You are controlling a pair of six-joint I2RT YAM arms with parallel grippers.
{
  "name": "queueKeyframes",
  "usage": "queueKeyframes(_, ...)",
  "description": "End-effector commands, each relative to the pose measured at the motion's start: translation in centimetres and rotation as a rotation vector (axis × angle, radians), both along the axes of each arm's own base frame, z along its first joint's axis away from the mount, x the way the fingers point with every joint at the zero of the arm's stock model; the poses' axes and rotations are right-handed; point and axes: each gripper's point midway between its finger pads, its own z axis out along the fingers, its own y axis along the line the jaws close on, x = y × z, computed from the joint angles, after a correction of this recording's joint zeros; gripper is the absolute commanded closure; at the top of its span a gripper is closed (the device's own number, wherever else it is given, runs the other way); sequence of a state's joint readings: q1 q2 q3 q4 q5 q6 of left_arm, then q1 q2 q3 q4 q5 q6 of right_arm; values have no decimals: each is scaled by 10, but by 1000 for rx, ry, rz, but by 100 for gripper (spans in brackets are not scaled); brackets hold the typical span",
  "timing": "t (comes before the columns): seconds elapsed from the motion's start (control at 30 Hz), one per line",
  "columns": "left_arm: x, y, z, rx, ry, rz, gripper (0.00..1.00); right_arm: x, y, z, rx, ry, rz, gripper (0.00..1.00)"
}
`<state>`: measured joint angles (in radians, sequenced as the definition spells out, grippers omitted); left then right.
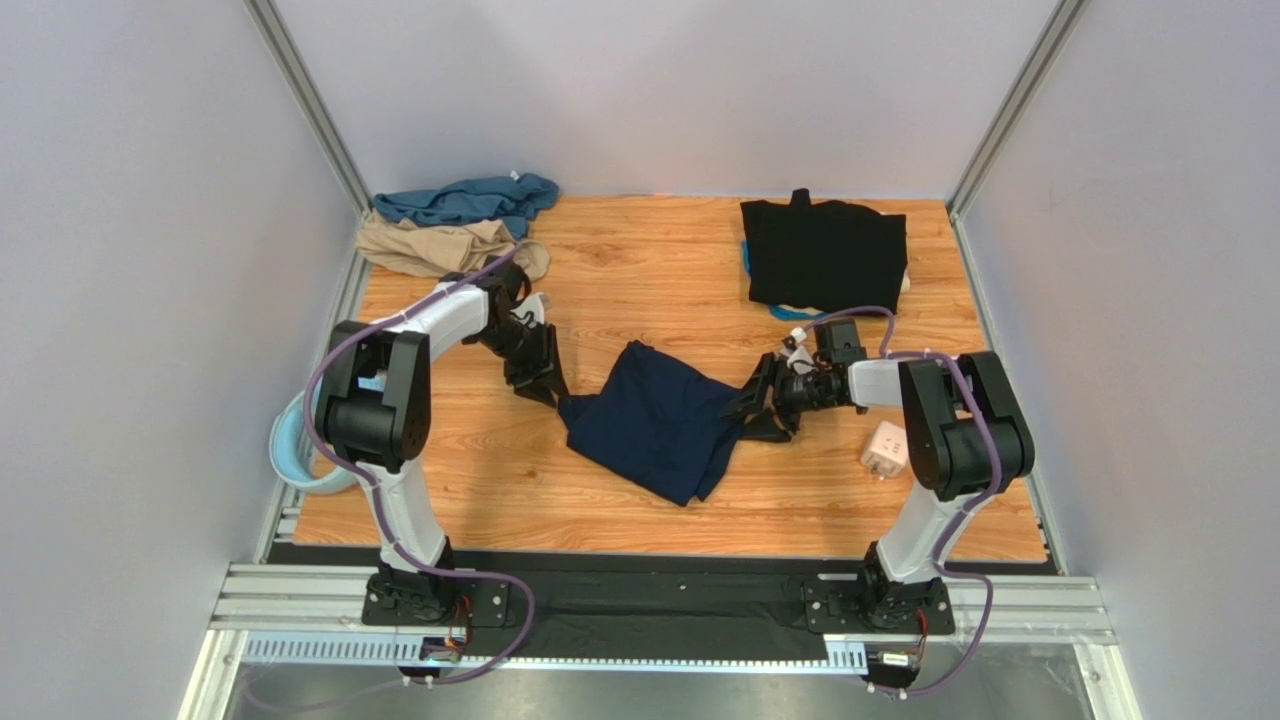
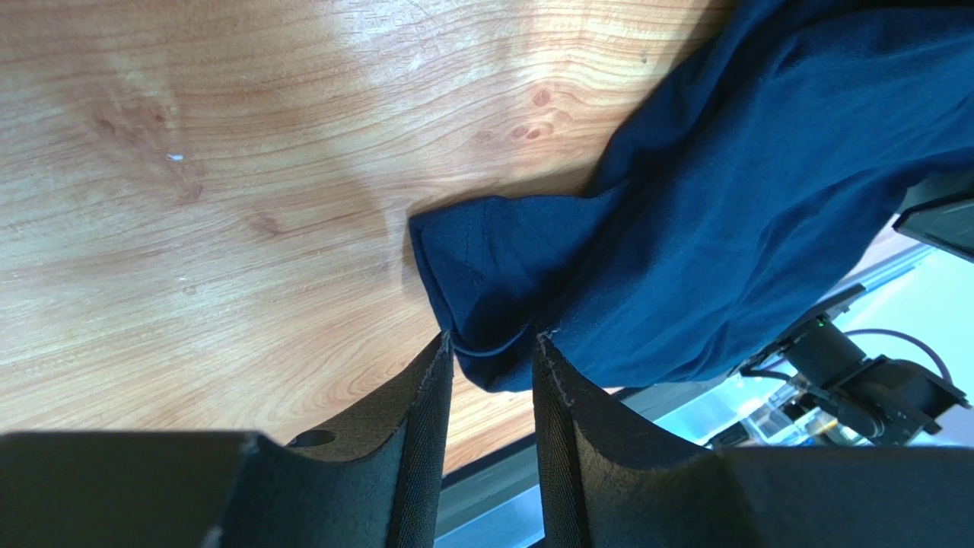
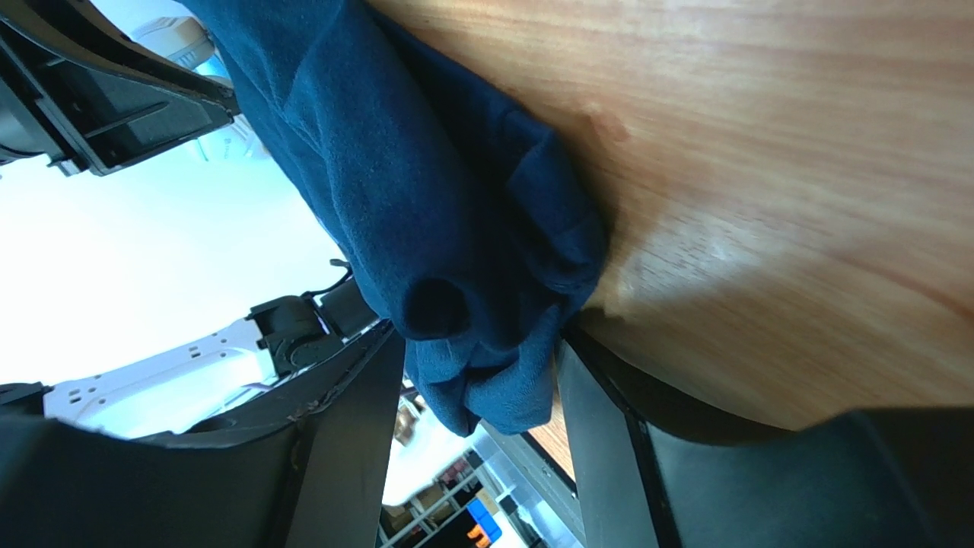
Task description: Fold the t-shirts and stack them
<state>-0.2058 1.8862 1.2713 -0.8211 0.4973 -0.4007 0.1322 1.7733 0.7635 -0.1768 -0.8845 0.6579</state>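
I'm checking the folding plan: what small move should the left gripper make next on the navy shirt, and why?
Probably close the left gripper on the navy t-shirt: its jaws stand apart with the shirt's hemmed corner at their tips, lying on the table, and the shirt is crumpled, not yet spread flat.

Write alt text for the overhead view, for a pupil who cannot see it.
A navy t-shirt lies crumpled mid-table, the left hand at its left edge and the right hand at its right. A black shirt lies folded back right; a teal shirt and a tan shirt are heaped back left.
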Motion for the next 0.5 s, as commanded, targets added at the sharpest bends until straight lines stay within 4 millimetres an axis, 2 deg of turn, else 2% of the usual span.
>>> queueKeyframes(0.0,9,-7,22,-5,-57,8,62,-6,-4,-23,-127,11,-1,41)
queueKeyframes(0.03,10,-8,21,-3,-59,5,62,-14,0,-27,-137,21,15,41)
queueKeyframes(0.23,2,-21,13,20,-42,-34,62,-31,23,-37,-176,46,75,41)
queueKeyframes(0.37,-9,-35,6,57,-46,-73,62,-32,38,-40,-195,40,98,41)
queueKeyframes(0.47,-17,-41,-1,71,-32,-82,62,-32,40,-47,-222,62,101,41)
